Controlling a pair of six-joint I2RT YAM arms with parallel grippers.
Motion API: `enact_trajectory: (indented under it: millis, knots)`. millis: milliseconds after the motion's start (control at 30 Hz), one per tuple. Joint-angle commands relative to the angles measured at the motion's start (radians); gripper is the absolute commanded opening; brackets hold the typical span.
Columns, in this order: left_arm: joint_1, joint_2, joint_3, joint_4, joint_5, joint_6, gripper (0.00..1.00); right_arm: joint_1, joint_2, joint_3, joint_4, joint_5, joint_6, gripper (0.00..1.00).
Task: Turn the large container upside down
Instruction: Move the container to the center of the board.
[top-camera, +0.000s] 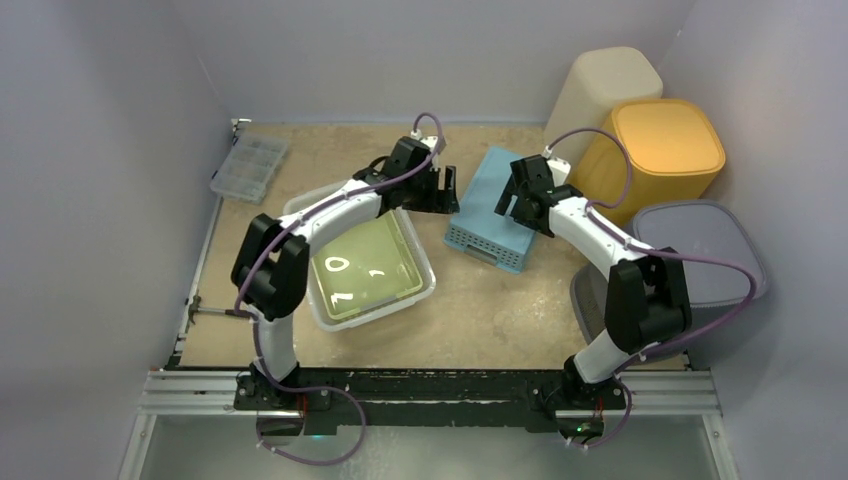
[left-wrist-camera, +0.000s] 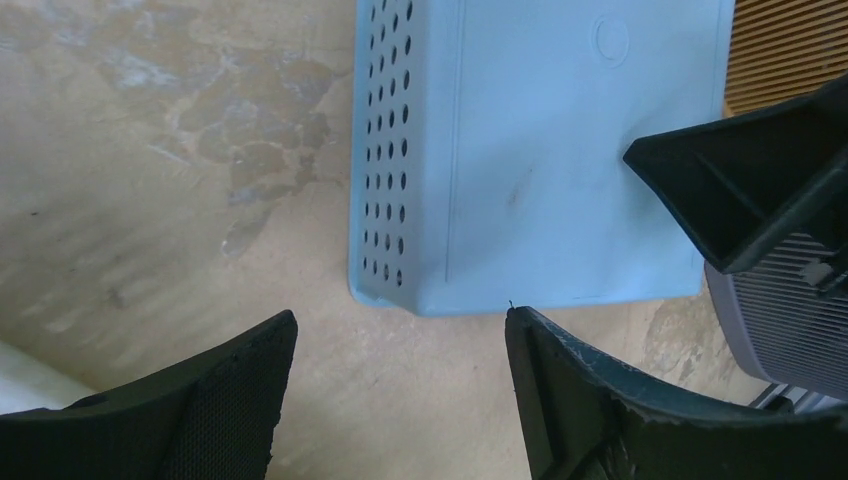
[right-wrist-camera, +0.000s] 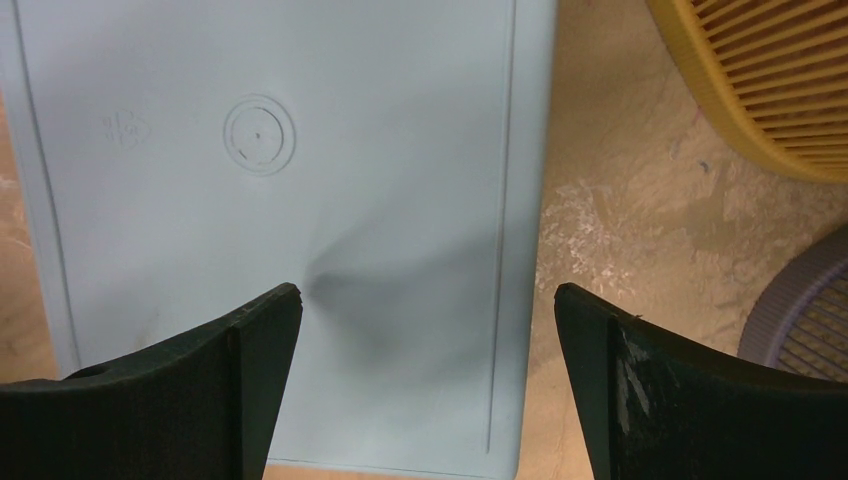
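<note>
I see the blue container (top-camera: 495, 210) a bit past the middle of the table (top-camera: 500, 320), toward 12 o'clock. It is light blue and shaped like a box. Its flat bottom faces up, so it is lying upside down. The bottom has a small round mark on it. The side walls have rows of little holes.

My left gripper (top-camera: 443, 188) is at 9 o'clock from the container, just beside its far left edge. Its jaws are apart and hold nothing. My right gripper (top-camera: 518, 200) hangs over the container's far right part. Its jaws are wide apart too, with nothing in them. One finger is over the blue bottom and the other is over the bare table. I cannot tell if it touches the container.

A clear tub (top-camera: 425, 285) with a yellow-green inside sits at 8 o'clock, near the container, under my left arm. A small clear box (top-camera: 248, 167) lies at 10 o'clock, well apart. At 2 o'clock stands an orange bin (top-camera: 665, 145), near the container. A tall beige bin (top-camera: 610, 85) is behind it. A grey-purple basket (top-camera: 710, 250) sits at 3 o'clock, behind my right arm.

I count one blue container, one tub, one small box, two bins, one basket and two grippers.
</note>
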Motion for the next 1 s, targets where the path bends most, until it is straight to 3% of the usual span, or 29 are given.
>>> enact_trajectory:
  millis: [0,233,400,600,800,967]
  knots:
    - [-0.02,0.066,0.091,0.07,0.048,-0.015,0.75,-0.014,-0.01,0.006,0.034,-0.026,-0.023,0.99]
    - [-0.047,0.185,0.068,0.116,0.128,-0.015,0.7,-0.017,0.019,0.012,0.074,-0.08,-0.096,0.99]
    - [-0.068,0.146,-0.046,0.18,0.134,-0.033,0.57,-0.017,0.053,0.035,0.115,-0.196,-0.178,0.99]
    - [-0.079,0.066,-0.154,0.238,0.124,-0.059,0.5,-0.016,0.075,0.073,0.144,-0.25,-0.237,0.99]
    - [-0.086,0.055,-0.164,0.25,0.122,-0.085,0.5,-0.017,0.135,0.235,0.0,-0.119,-0.27,0.98]
    - [-0.086,0.026,-0.147,0.228,0.082,-0.091,0.54,-0.017,0.048,0.238,-0.033,-0.053,-0.278,0.99]
